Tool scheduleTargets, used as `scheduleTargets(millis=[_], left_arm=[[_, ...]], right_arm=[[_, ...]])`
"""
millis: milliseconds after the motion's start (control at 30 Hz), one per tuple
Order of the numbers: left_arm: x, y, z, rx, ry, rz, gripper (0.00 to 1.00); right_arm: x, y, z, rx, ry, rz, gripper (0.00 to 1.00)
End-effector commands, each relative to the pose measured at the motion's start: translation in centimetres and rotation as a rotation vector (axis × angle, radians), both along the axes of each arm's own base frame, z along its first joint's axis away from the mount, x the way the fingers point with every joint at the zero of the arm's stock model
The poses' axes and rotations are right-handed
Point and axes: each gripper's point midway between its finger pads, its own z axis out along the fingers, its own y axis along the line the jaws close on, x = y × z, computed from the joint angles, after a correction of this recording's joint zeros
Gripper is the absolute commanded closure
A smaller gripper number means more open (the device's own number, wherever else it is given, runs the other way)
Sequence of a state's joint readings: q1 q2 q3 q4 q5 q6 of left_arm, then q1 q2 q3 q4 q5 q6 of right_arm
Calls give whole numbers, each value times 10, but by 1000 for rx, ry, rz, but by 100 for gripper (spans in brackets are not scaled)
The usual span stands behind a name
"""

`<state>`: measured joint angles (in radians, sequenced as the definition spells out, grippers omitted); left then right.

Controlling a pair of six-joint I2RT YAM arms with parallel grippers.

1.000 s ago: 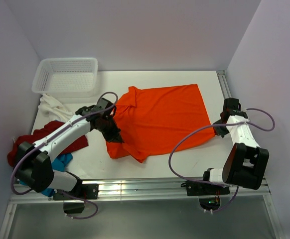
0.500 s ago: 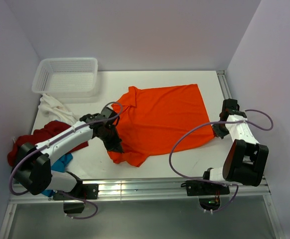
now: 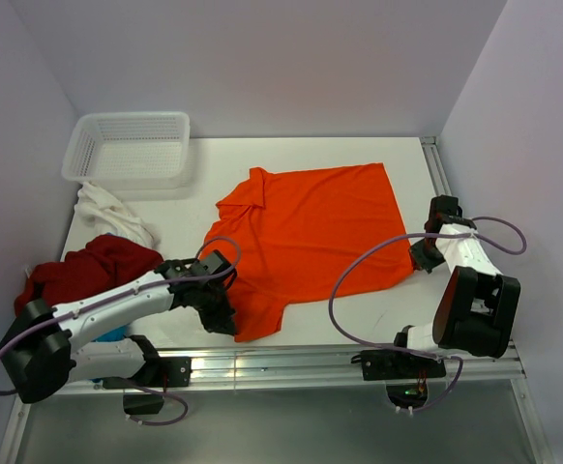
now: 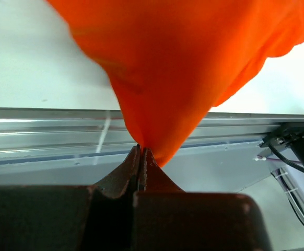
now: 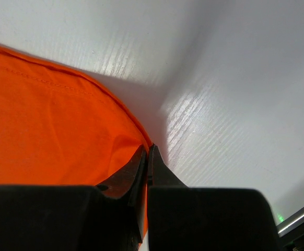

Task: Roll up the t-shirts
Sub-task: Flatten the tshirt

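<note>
A bright orange collared t-shirt (image 3: 311, 227) lies spread across the middle of the table. My left gripper (image 3: 225, 319) is shut on its near-left part and holds that cloth close to the table's front edge. In the left wrist view the orange cloth (image 4: 178, 63) hangs in a taut cone from the pinched tips of the left gripper (image 4: 141, 149). My right gripper (image 3: 419, 253) is shut on the shirt's near-right corner. The hem (image 5: 47, 125) runs into the closed right gripper (image 5: 148, 149). A dark red t-shirt (image 3: 93, 266) and a white one (image 3: 107, 208) lie bunched at the left.
A white mesh basket (image 3: 132, 145) stands at the back left corner. An aluminium rail (image 3: 291, 358) runs along the table's front edge, just below my left gripper. Walls close in the left, back and right sides.
My left gripper has drawn back toward the front edge, dragging the orange shirt's left side with it and stretching it out. The right gripper has barely moved.
</note>
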<state>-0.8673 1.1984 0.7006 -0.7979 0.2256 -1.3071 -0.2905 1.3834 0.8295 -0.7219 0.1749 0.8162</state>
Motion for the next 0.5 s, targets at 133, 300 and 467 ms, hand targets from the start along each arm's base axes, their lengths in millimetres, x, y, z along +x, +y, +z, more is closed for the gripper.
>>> scheduleTargets(millis=[133,300,467], left_arm=[[-6,8,-6,-3,-29,-33,80],[9,-12,17,-44,-130,-113,24],[48,-9,44,-10,-227,-126,21]], right_arm=[[2,-2,4,-22,-10,14,100],[2,-4,6,-30,-6,12,100],[4,-4,8,-26,-13,7,100]])
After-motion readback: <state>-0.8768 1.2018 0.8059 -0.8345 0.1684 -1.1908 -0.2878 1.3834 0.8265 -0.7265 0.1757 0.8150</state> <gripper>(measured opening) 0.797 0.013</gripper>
